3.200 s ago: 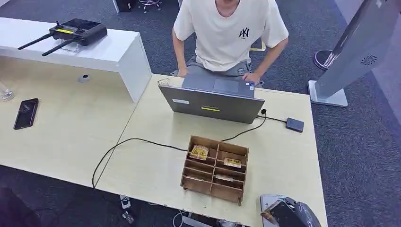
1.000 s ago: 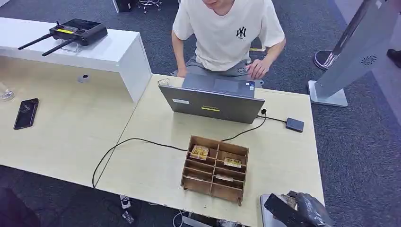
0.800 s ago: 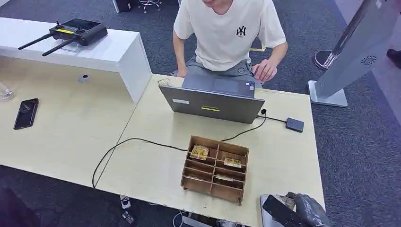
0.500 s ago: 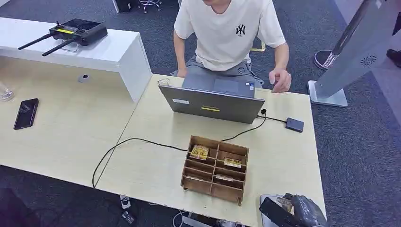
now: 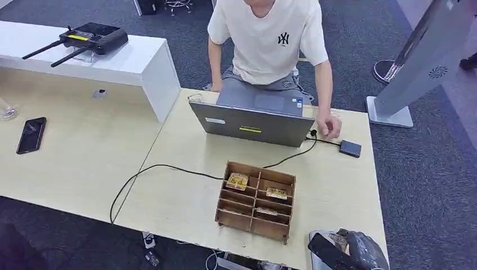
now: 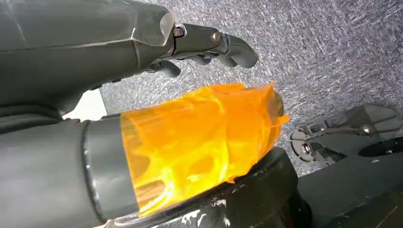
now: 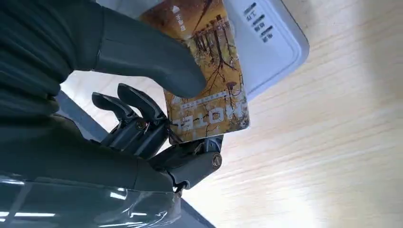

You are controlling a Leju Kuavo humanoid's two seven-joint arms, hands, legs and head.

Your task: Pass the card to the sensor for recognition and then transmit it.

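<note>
Card held at sensor; recognition step in hand, handover pending.
Right hand [image 7: 119, 95] pinches 1 card [image 7: 209, 80] just above the white sensor [image 7: 266, 42] on the worktop [image 5: 349, 191]; left hand [image 6: 209, 45] hangs, fingers curled, holding nothing; a person's hand [image 5: 328, 126] waits well apart.

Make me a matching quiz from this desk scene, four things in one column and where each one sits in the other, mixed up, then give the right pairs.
Things:
1. card
2. laptop
3. black phone
4. remote controller

Places:
A. on the raised white shelf
B. flat on the left table
C. open in front of the seated person
D. held by the right hand over the white sensor

Pairs: 1-D, 2-C, 3-B, 4-A
</note>
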